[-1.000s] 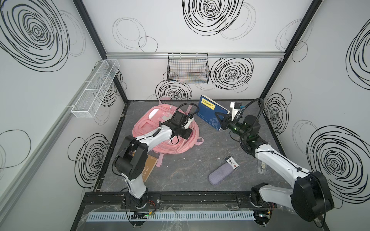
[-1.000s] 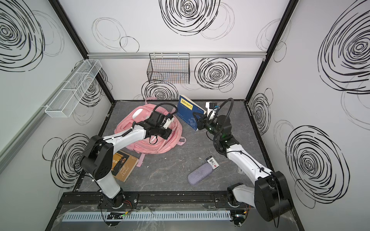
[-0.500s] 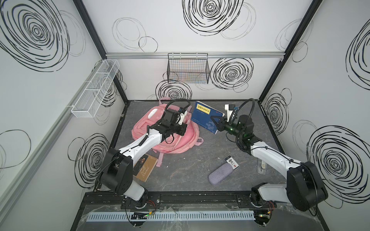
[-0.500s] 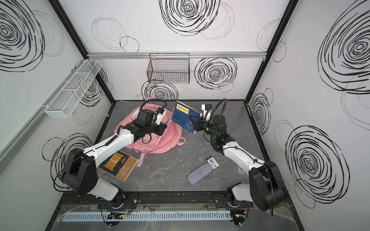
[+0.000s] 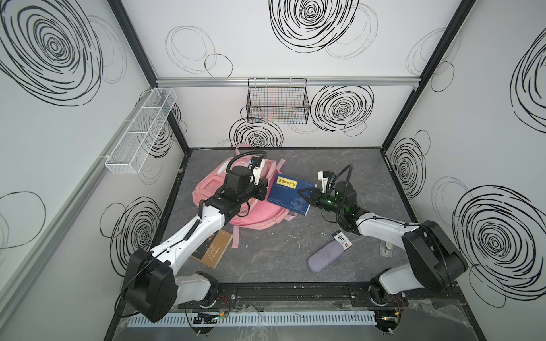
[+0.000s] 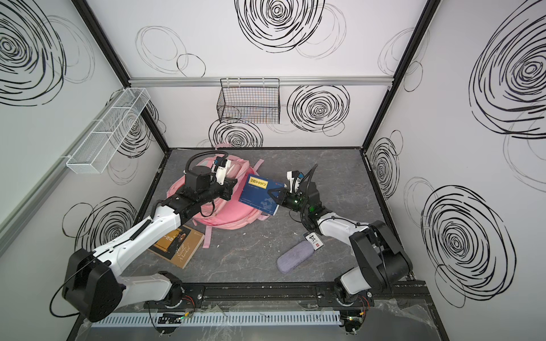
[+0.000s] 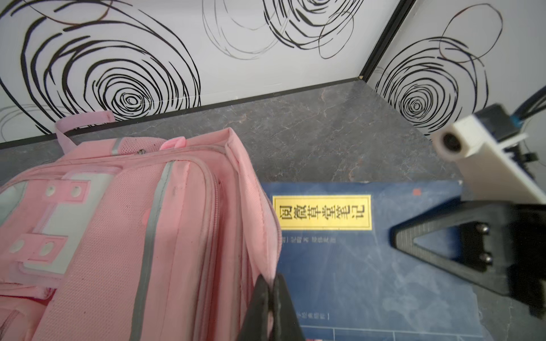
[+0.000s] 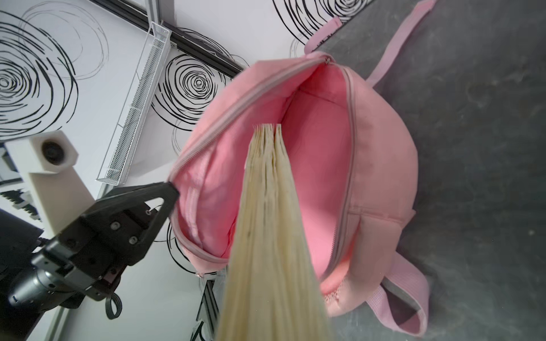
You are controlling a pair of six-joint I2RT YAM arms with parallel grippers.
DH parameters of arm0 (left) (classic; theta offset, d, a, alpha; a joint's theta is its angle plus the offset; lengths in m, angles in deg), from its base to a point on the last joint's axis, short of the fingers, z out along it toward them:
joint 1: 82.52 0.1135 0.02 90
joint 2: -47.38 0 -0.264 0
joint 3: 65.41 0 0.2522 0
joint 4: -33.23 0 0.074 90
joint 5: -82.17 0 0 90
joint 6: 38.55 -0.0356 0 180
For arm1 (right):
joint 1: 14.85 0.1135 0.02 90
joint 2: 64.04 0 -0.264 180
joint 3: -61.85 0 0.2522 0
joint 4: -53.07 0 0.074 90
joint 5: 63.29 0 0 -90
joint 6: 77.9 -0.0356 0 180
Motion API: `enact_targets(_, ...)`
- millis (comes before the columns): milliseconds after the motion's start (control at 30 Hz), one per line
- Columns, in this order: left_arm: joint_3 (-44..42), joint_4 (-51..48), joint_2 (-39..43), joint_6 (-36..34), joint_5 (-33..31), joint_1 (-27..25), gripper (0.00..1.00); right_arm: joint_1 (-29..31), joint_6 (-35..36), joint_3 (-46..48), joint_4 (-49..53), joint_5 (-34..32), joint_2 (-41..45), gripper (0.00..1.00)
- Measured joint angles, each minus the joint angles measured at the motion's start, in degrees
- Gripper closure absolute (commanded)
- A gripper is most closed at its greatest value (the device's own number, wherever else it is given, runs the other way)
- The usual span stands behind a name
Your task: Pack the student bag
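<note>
Toward ten o'clock of the dark marbled tabletop (image 5: 339,165), seen in both top views, the student bag (image 5: 254,215) (image 6: 230,212) lies on its back with its pink straps trailing toward six o'clock. The left gripper (image 5: 261,190) (image 6: 232,184) reaches over the bag. In the left wrist view its jaws are clenched (image 7: 271,280) on the pink fabric lip of the main opening, at the bag's three o'clock side, and they hold that lip raised. The right wrist view shows the mouth gaping, with the zipper run around the rim and the pink lining bare inside (image 8: 381,147). The right gripper (image 5: 301,193) (image 6: 271,195) comes in from three o'clock with its jaws clamped on one edge of a blue book (image 5: 288,195) (image 6: 257,195) that has a yellow title label. The book hangs above the table, tilted, just beside the bag. Its cream page edges (image 8: 271,221) point into the open mouth, and its leading edge passes behind the lifted lip (image 7: 339,265). How far in it reaches cannot be told. A brown book (image 5: 214,251) lies flat at eight o'clock, partly under the left arm. A grey-lilac pouch (image 5: 325,259) rests at five o'clock, with a small card (image 5: 342,240) touching its upper end. A black wire basket (image 5: 277,100) hangs on the back wall at twelve o'clock. A white mesh shelf (image 5: 141,133) is fixed to the side wall at ten o'clock.
</note>
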Motion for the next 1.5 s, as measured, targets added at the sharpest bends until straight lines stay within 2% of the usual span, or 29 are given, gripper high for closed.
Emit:
enact_targets(133, 0.00, 1.64, 0.00, 0.59, 0.48, -0.79, 1.00, 0.55, -5.42, 2.40, -3.41, -1.68, -1.84, 1.00)
enact_targets(300, 0.46, 3.04, -0.11, 0.81, 1.38, -4.13, 1.00, 0.46, -9.92, 2.84, -6.73, -1.44, -3.39, 1.00)
enact_targets(467, 2.75, 3.02, -0.22, -0.15, 2.08, -8.98, 1.00, -0.11, -12.07, 3.63, -6.99, -2.16, -1.42, 1.00)
enact_targets(600, 3.93, 4.57, -0.22, 0.11, 3.58, -10.78, 1.00, 0.13, -12.90, 3.67, -7.54, -4.17, -0.24, 1.00)
enact_targets(900, 3.76, 11.13, -0.20, 6.10, 12.44, -5.14, 1.00, 2.86, -17.03, 2.95, -13.44, -8.66, -7.67, 1.00)
enact_targets(1100, 1.16, 13.70, -0.09, 8.17, 15.15, -4.87, 1.00, 4.13, -19.39, -0.74, -16.59, -11.37, -14.56, 1.00)
enact_targets(1300, 0.81, 15.41, -0.31, 9.68, 18.08, -4.79, 1.00, 4.81, -22.47, -8.72, -22.21, -10.27, -24.70, 1.00)
enact_targets(1500, 0.74, 16.72, -1.60, 10.69, 21.40, -4.70, 1.00, 5.70, -24.57, -10.93, -25.49, -10.14, -30.82, 1.00)
